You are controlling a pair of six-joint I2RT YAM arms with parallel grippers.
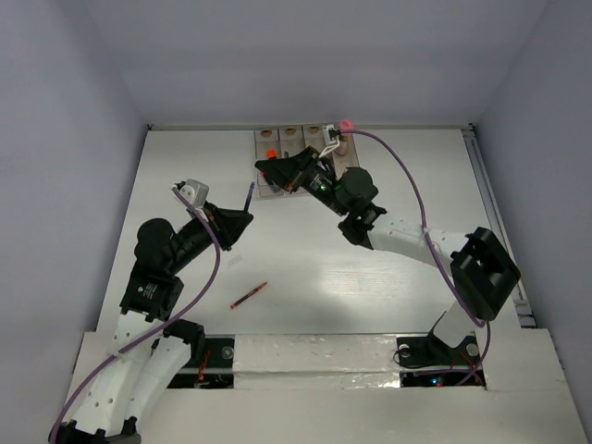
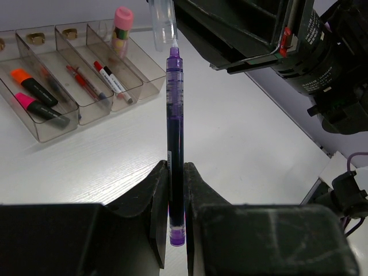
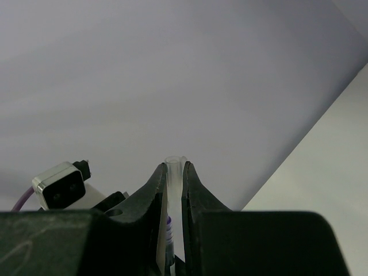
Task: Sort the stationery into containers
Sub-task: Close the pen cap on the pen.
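My left gripper (image 2: 176,172) is shut on a purple pen (image 2: 175,115), held upright with its tip up; both show in the top view, the gripper (image 1: 240,219) and the pen (image 1: 250,196). My right gripper (image 3: 172,171) is shut on a clear pen cap (image 3: 173,163), which hangs just above the pen's tip (image 2: 163,23). The right gripper (image 1: 265,168) hovers in front of the containers (image 1: 277,137). The four bins (image 2: 40,129) hold orange and pink highlighters (image 2: 34,92), red pens (image 2: 80,83), a white marker (image 2: 112,80) and an upright glue stick (image 2: 122,26). A red pen (image 1: 248,295) lies on the table.
The right arm's forearm (image 1: 407,236) crosses the table's right half, with its purple cable (image 1: 412,180) looping above. The white walls close in the back and sides. A taped seam (image 1: 314,356) runs along the near edge between the arm bases.
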